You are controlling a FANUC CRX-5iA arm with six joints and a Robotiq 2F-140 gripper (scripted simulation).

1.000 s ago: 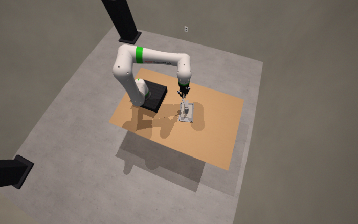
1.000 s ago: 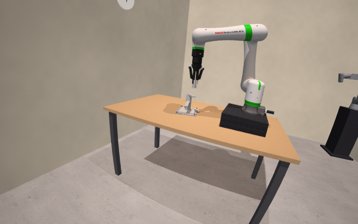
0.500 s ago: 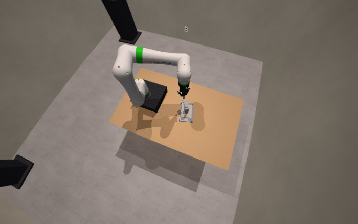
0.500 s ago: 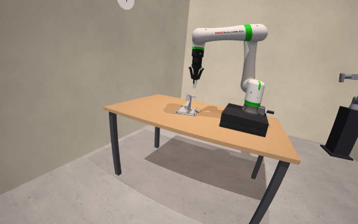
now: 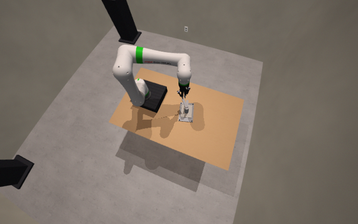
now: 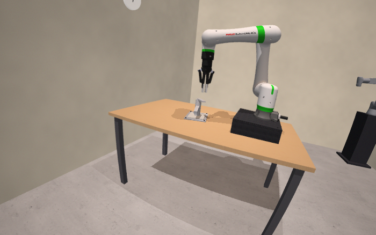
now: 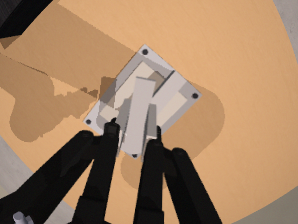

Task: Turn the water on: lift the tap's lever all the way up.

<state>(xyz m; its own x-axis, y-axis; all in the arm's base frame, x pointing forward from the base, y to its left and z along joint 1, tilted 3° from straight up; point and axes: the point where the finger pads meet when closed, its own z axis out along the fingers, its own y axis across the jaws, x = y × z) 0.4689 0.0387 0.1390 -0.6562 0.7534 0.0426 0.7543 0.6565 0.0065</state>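
My gripper (image 6: pixel 204 89): nearly clenched, grasping nothing, above the tap (image 6: pixel 197 108) | tap: on its plate (image 6: pixel 191 116), mid-table (image 6: pixel 155 116)

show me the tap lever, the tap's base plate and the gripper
tap lever (image 6: pixel 200 101), exterior view, on its flat top end
base plate (image 6: pixel 189 116), exterior view, on its bare near-left corner
gripper (image 6: pixel 205 89), exterior view, midway between the tips of its fingers
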